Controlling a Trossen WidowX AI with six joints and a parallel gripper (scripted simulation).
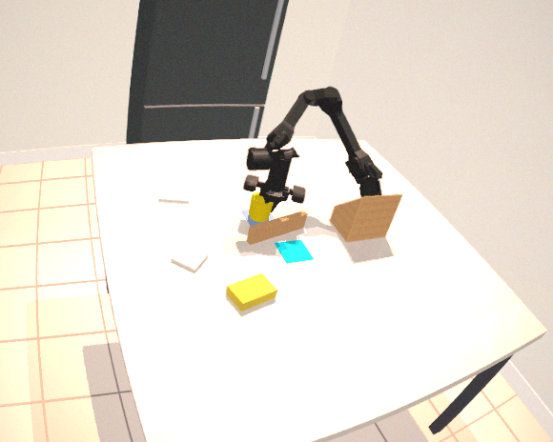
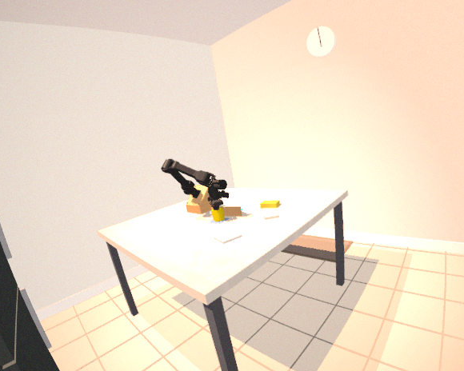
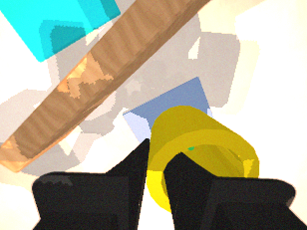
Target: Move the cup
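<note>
The yellow cup [image 1: 259, 210] [image 2: 218, 215] [image 3: 181, 123] stands on the blue pad [image 1: 246, 214] [image 3: 174, 99]. A green marble [image 3: 191, 148] shows inside it; the near finger hides part of the interior. My gripper [image 1: 269, 200] [image 2: 217, 207] [image 3: 154, 143] is shut on the cup's wall, with one finger outside and one inside the rim. The other pad, cyan [image 1: 294, 251] [image 3: 30, 24], lies bare beyond the wooden barrier.
The low wooden barrier [image 1: 277, 229] [image 2: 233, 211] [image 3: 75, 94] stands between the pads. A wooden block [image 1: 373, 218] [image 2: 198, 201] is by the arm's base. A yellow box [image 1: 252, 291] [image 2: 270, 204] and two flat white pieces [image 1: 190, 261] [image 1: 174, 201] lie on the table.
</note>
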